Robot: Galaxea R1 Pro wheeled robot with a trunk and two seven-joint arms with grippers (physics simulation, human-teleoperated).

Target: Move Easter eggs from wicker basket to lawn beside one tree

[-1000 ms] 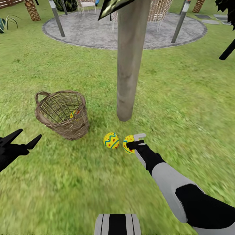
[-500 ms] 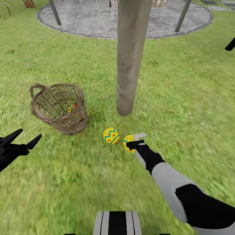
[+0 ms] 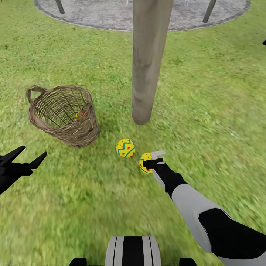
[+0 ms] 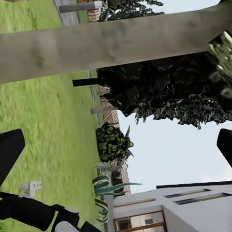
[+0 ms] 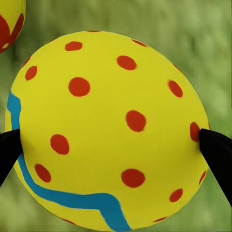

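Holding a second Easter egg low over the lawn (image 3: 207, 111) at the foot of the tree (image 3: 147, 62).

The right gripper (image 3: 148, 162) has its jaws closed on the held egg (image 3: 145, 163); in the right wrist view the two black fingertips (image 5: 218, 153) touch opposite sides of the held egg (image 5: 106, 130), with grass just behind it. The placed egg (image 3: 125, 147) lies on the grass just beside it, toward the trunk, so the coming release seems to turn on this: the ground is directly ahead of the jaws, and the tree base is near, beyond the placed egg. The third egg (image 3: 80, 116) sits inside the wicker basket (image 3: 62, 115), which is tilted and lies to the robot's left of the trunk. The left gripper (image 3: 26, 159) hovers with jaws spread wide and empty; it looks the nearer arm to the basket for the last egg.
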